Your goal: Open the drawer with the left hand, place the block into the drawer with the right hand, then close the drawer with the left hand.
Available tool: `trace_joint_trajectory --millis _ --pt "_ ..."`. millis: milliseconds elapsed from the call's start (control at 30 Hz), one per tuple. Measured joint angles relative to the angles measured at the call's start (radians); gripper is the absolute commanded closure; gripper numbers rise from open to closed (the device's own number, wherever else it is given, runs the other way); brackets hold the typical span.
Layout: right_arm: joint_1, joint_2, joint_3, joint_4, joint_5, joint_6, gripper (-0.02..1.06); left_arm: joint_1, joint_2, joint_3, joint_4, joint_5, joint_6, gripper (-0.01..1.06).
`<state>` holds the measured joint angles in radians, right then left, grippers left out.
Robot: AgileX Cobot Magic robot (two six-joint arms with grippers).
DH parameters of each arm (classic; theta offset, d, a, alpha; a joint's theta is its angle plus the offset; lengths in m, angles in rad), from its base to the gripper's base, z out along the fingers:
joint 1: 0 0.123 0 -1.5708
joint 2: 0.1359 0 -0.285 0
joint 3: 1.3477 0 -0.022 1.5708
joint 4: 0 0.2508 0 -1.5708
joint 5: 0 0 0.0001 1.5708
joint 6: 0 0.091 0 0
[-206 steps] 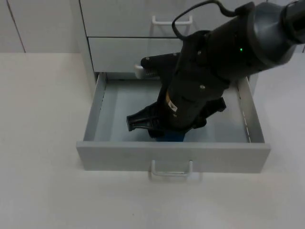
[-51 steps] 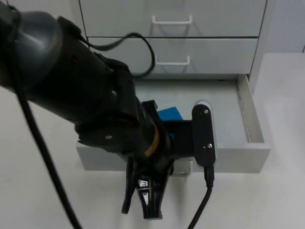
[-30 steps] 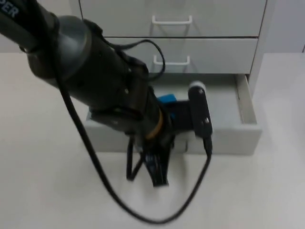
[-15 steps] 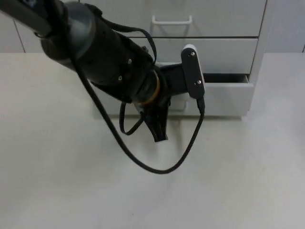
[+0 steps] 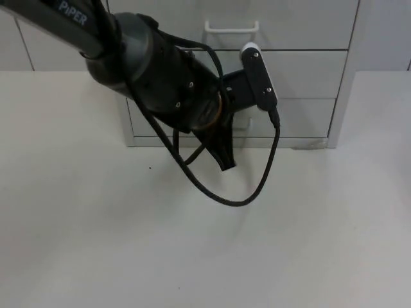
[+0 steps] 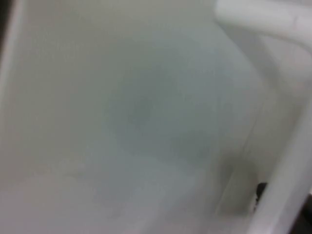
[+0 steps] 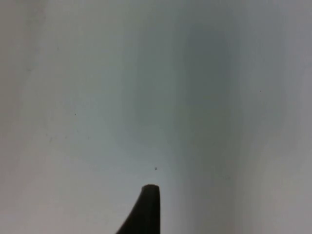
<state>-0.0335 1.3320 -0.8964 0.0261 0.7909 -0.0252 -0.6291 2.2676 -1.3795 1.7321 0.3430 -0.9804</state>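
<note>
The white table carries the grey drawer cabinet, apparently standing directly on it.

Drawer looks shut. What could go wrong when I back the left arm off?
The left gripper sits right at the shut drawer front, near its handle: backing off at an angle could hook the handle and drag the drawer open. Pushing further might shove the cabinet. The right gripper waits.

One grey cabinet of drawers stands there, with three flat drawer fronts, two white loop handles, and one black robot arm.
</note>
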Motion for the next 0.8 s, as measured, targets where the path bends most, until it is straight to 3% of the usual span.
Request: trace_joint_trajectory --millis 167,300,333,467,500,533,600,800 --pt "0.000 0.000 0.000 0.000 -0.004 0.000 0.20 -0.023 -0.006 -0.009 -0.125 0.052 0.074 1.05" --pt "0.000 0.000 0.000 0.000 -0.008 -0.002 0.20 -0.037 -0.072 -0.013 -0.441 0.116 0.314 1.05" --pt "0.000 0.000 0.000 0.000 -0.008 -0.002 0.20 -0.037 -0.072 -0.013 -0.441 0.116 0.314 1.05" --pt "0.000 0.000 0.000 0.000 -0.014 -0.009 0.20 -0.044 -0.170 -0.015 -0.894 0.140 0.639 1.05" --pt "0.000 0.000 0.000 0.000 -0.018 -0.009 0.20 -0.044 -0.193 -0.018 -0.988 0.155 0.731 1.05" --pt "0.000 0.000 0.000 0.000 -0.018 -0.009 0.20 -0.044 -0.193 -0.018 -0.988 0.155 0.731 1.05" --pt "0.000 0.000 0.000 0.000 -0.023 -0.013 0.20 -0.044 -0.250 -0.018 -1.214 0.221 0.902 1.05" --pt "0.000 0.000 0.000 0.002 -0.030 -0.022 0.20 -0.044 -0.331 -0.018 -1.469 0.376 1.106 1.05"
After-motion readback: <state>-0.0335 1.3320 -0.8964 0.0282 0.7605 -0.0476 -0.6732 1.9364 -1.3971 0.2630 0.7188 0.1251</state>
